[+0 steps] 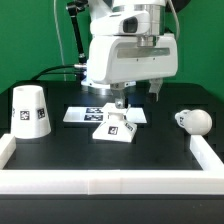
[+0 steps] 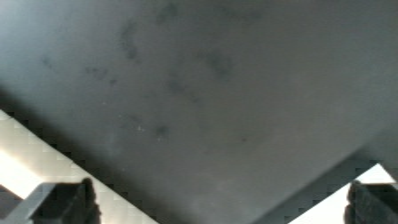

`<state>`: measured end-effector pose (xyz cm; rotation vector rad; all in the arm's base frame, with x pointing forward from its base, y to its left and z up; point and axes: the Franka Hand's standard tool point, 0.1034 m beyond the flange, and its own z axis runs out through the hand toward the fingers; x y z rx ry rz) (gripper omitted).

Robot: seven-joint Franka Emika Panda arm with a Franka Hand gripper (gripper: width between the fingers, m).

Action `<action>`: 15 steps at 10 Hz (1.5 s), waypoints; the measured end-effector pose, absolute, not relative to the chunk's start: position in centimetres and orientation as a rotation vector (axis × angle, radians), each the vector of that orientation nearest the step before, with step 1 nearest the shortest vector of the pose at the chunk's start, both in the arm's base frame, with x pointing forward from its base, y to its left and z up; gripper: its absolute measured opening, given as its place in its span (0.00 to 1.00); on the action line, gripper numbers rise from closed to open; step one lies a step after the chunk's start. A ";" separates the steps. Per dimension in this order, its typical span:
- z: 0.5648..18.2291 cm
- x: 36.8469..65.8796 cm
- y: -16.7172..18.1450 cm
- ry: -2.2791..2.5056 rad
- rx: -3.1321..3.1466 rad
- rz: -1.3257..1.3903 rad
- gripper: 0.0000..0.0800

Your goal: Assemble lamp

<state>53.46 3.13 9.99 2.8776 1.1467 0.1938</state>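
The small square white base (image 1: 118, 128) with tags lies on the black table at the centre. My gripper (image 1: 120, 104) hangs above and to the right of it, fingertips just over its top. In the wrist view the gripper (image 2: 222, 206) is open, and the two dark fingertips (image 2: 61, 204) stand far apart with nothing between them but dark table. White patches show beside each fingertip; I cannot tell what they belong to. The tapered shade (image 1: 30, 110) stands at the exterior view's left. The round bulb (image 1: 192, 121) lies at the exterior view's right.
The marker board (image 1: 84, 114) lies flat just behind and left of the base. A low white rail (image 1: 110, 183) borders the table at the front and both sides. A green wall stands behind.
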 end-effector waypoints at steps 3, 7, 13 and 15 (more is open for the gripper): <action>9.3 49.8 0.4 0.986 2.917 0.228 0.87; 9.4 49.7 -0.6 0.635 3.046 0.230 0.87; 8.7 46.7 -1.5 -0.239 3.168 0.131 0.87; 8.4 45.5 -1.5 -0.492 3.176 0.059 0.87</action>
